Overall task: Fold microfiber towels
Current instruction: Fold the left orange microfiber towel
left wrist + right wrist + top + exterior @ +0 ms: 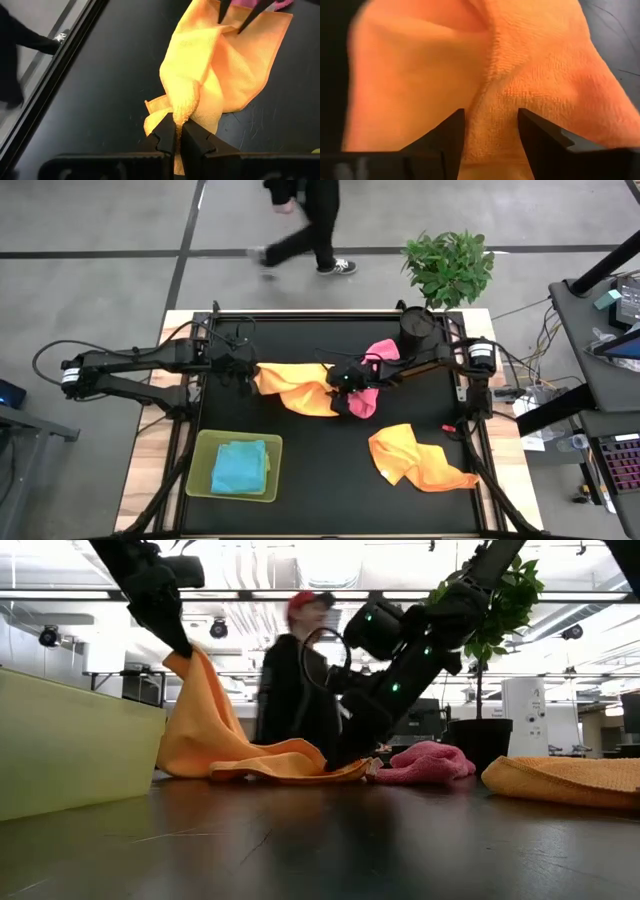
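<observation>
An orange microfiber towel (300, 390) lies across the middle of the black table. Its left end is raised in my left gripper (250, 373), which is shut on it. My right gripper (340, 383) is low over the towel's right end, open, with its fingers standing either side of a rise of orange cloth (492, 100). A pink towel (381, 352) lies crumpled partly under the right arm. A second orange towel (420, 462) lies bunched at the near right. A light blue towel (240, 467) rests folded in the green tray (205, 480). My left gripper pinches a bunched-up end of the orange towel (179, 116) between its two fingers, several layers gathered. The fingers slant down from the table's left. The held end is lifted (187, 658); the rest drapes slack down to the table (290, 768). Of my right gripper I cannot tell whether its open fingers (452, 142) touch the cloth.
A black pot (415, 325) with a green plant stands at the far right corner of the table. The green tray's wall (70, 750) rises at the near left. A person walks past beyond the far edge (310, 225).
</observation>
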